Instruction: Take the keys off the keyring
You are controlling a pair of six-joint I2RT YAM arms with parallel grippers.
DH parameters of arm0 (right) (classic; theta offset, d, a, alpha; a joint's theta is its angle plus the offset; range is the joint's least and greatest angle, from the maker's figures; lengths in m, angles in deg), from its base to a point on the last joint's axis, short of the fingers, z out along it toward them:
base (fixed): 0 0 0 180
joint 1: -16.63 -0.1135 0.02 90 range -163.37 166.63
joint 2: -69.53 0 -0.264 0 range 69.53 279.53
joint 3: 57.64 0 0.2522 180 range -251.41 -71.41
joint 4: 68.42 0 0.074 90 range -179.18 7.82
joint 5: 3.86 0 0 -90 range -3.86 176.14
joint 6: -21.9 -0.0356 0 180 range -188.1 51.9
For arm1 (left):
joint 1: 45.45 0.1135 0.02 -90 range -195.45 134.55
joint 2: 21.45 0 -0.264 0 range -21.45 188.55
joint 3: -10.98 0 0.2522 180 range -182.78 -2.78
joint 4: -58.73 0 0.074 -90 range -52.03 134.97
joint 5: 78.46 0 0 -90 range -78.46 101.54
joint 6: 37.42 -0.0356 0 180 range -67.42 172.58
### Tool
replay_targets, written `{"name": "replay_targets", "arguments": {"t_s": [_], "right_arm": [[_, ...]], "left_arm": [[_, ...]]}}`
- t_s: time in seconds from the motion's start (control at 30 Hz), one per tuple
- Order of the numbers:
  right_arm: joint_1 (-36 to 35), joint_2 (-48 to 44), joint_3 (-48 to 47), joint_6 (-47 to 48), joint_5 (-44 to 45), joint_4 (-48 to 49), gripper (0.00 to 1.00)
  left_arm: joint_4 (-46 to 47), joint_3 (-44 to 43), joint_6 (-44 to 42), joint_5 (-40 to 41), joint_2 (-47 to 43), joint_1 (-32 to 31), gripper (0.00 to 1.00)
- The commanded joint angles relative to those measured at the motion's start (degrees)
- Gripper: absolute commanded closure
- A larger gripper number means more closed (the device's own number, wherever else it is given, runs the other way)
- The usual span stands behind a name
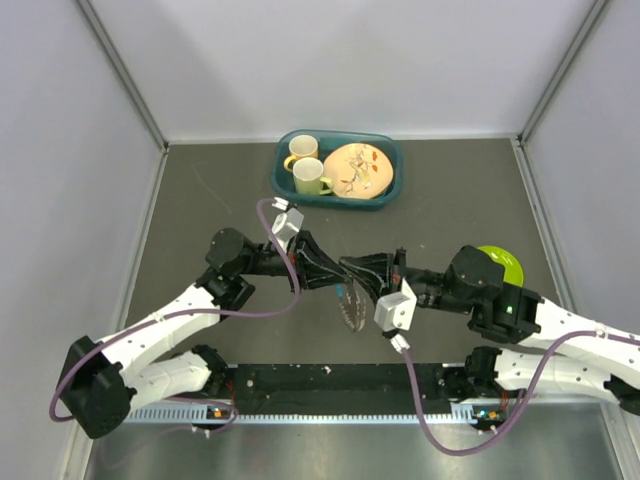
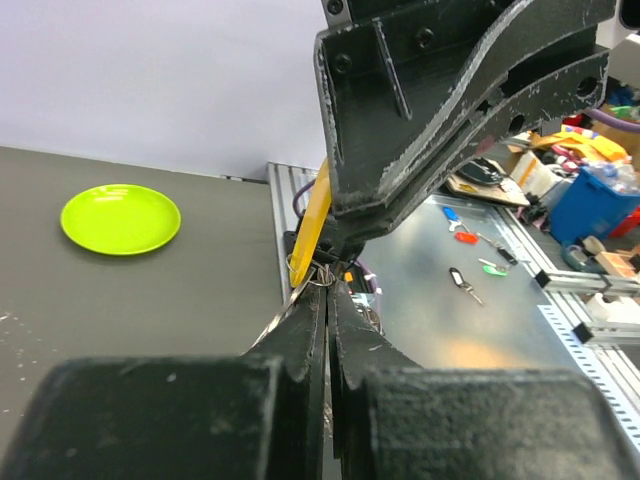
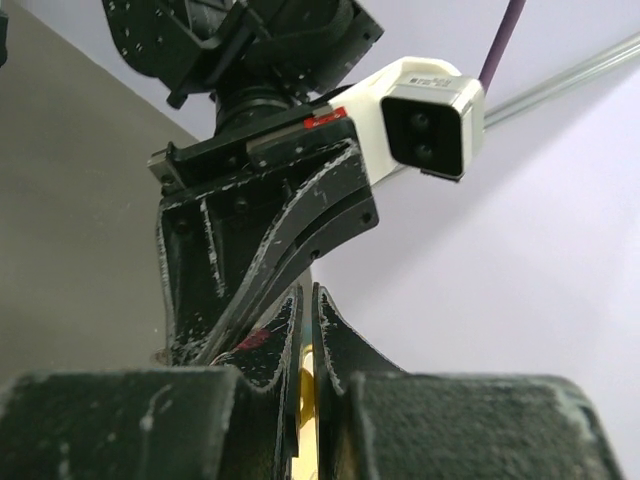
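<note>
Both grippers meet above the middle of the table. In the left wrist view my left gripper [image 2: 328, 290] is shut, with the thin wire keyring [image 2: 321, 278] pinched at its tips. A yellow key head [image 2: 311, 218] rises from the ring into my right gripper's black fingers [image 2: 400, 190]. The right wrist view shows my right gripper [image 3: 306, 292] shut on that yellow key head [image 3: 308, 400]. From above, the keys [image 1: 352, 302] hang as a silvery bunch below the joined left gripper [image 1: 333, 272] and right gripper [image 1: 352, 272].
A teal basin [image 1: 283, 180] at the back holds two mugs and a plate. A lime-green plate [image 1: 508, 262] lies on the right, partly under the right arm. A black rail [image 1: 340, 380] runs along the near edge. Loose tagged keys [image 2: 462, 284] lie on the metal bench beyond.
</note>
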Motion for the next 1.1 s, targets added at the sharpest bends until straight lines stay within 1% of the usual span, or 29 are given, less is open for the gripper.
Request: {"name": "replay_targets", "arguments": {"t_s": [0.0, 0.1, 0.13, 0.17, 0.23, 0.27, 0.33, 0.37, 0.4, 0.47, 0.5, 0.53, 0.57, 0.6, 0.67, 0.7, 0.73, 0.8, 0.83, 0.9, 0.93, 1.0, 1.03, 1.07], "right_arm": [[1.1, 1.1, -3.4, 0.8, -0.2, 8.3, 1.00], [1.2, 2.5, -3.8, -0.1, 2.8, 8.7, 1.00], [1.2, 3.0, -4.1, -0.7, 5.0, 8.7, 0.98], [1.2, 3.2, -4.3, -1.4, 6.3, 8.7, 0.86], [1.2, 3.7, -5.5, -4.8, 10.3, 8.7, 0.76], [1.2, 3.7, -6.1, -6.3, 11.5, 8.4, 0.68], [1.2, 2.9, -8.2, -12.8, 14.3, 7.8, 0.61], [1.2, 2.6, -9.0, -15.6, 15.7, 7.9, 0.52], [1.2, 2.4, -9.8, -20.9, 17.6, 7.4, 0.48], [1.3, 1.8, -12.6, -27.0, 23.9, 3.6, 0.50], [1.2, 1.4, -13.3, -34.3, 26.4, 2.8, 0.50], [1.3, 0.0, -13.8, -37.9, 30.1, 0.7, 0.51], [1.2, -0.9, -13.8, -41.4, 30.8, -0.8, 0.51], [1.2, -2.0, -13.4, -47.4, 30.7, -3.9, 0.51], [1.2, -5.5, -12.0, -53.3, 30.1, -6.8, 0.54], [1.2, -6.8, -11.2, -58.5, 29.5, -8.9, 0.58], [1.2, -8.0, -8.8, -60.3, 26.2, -9.1, 0.64], [1.2, -12.3, -5.9, -63.7, 22.1, -9.3, 0.68], [1.2, -13.7, -3.0, -64.0, 18.2, -8.7, 0.70], [1.1, -16.0, -0.4, -64.4, 15.7, -7.7, 0.70], [1.2, -16.6, 2.6, -64.2, 13.8, -4.9, 0.71], [1.2, -17.3, 5.6, -63.5, 10.8, -0.6, 0.72], [1.2, -17.3, 7.8, -63.3, 8.0, 3.0, 0.72], [1.2, -17.2, 8.7, -63.3, 7.2, 5.7, 0.72]], "left_arm": [[11.7, 1.1, 6.3, -5.2, -0.1, -0.6, 1.00], [12.9, 1.0, 7.5, -4.6, -0.7, -0.6, 1.00], [13.8, 1.1, 8.4, -4.4, -0.9, -0.6, 1.00], [14.2, 1.1, 8.7, -3.9, -1.0, -0.7, 1.00], [14.9, 1.3, 9.3, -3.2, -1.5, -0.7, 1.00], [15.6, 1.4, 9.4, -2.4, -1.5, -0.6, 1.00], [16.4, 1.6, 10.1, -2.0, -1.6, -0.6, 1.00], [18.0, 1.5, 10.7, -2.0, -1.5, -0.6, 1.00], [18.9, 1.7, 11.3, -1.8, -1.4, -0.5, 1.00], [21.2, 1.5, 12.9, -1.7, -0.9, -0.4, 1.00], [21.8, 1.6, 13.4, -1.5, -0.8, -0.3, 1.00], [22.2, 1.6, 14.0, -1.3, -0.8, -0.2, 1.00], [22.5, 1.6, 14.3, -1.2, -0.7, -0.1, 1.00], [22.6, 1.2, 14.3, -1.2, -0.6, -0.1, 1.00], [22.6, 1.1, 14.8, -1.2, -0.5, 0.1, 1.00], [22.6, 1.1, 14.8, -1.2, -0.5, 0.3, 1.00], [22.2, 0.9, 14.7, -0.9, -0.8, 0.5, 1.00], [21.4, 0.7, 14.2, -0.8, -0.9, 0.7, 1.00], [20.0, 0.6, 13.4, -0.5, -1.3, 0.7, 1.00], [19.2, 0.5, 12.9, -0.1, -1.5, 0.7, 1.00], [19.2, 0.5, 12.8, 0.0, -1.6, 0.7, 1.00], [19.2, 0.6, 12.7, 0.5, -1.8, 0.7, 1.00], [19.2, 0.5, 12.7, 0.7, -1.7, 0.7, 1.00], [19.2, 0.5, 12.7, 0.9, -1.7, 0.7, 1.00]]}}
